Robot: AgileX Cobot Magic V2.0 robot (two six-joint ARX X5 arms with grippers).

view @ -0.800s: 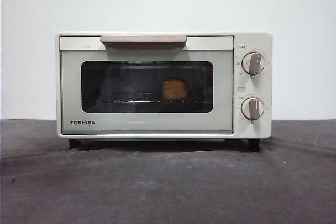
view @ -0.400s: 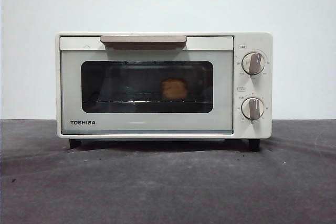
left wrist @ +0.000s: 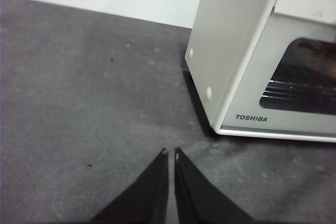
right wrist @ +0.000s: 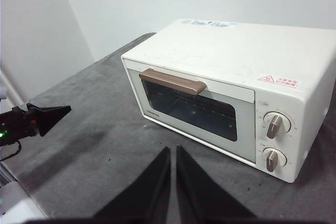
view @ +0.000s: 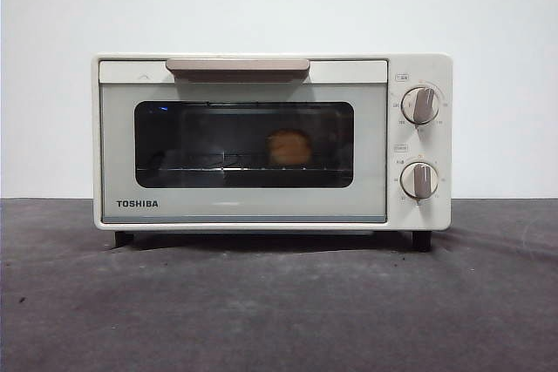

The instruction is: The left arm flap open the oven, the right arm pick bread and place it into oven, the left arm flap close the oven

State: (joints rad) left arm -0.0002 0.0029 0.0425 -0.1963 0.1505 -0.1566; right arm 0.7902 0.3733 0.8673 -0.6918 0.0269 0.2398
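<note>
Both pincers, left (left wrist: pixel 169 152) and right (right wrist: pixel 172 148), hover closed, empty, off the oven (view: pixel 272 141).

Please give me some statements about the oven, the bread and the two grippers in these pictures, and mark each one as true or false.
1. The glass door of the cream-white TOSHIBA toaster oven is shut. True.
2. The small golden-orange bread bun lies on the grey table in front of the oven. False: it sits inside, on the wire rack, behind the window.
3. The left gripper holds the beige bar handle. False: it is over the table beside the oven, jaws shut, empty.
4. The right gripper is empty, apart from the oven. True.
</note>
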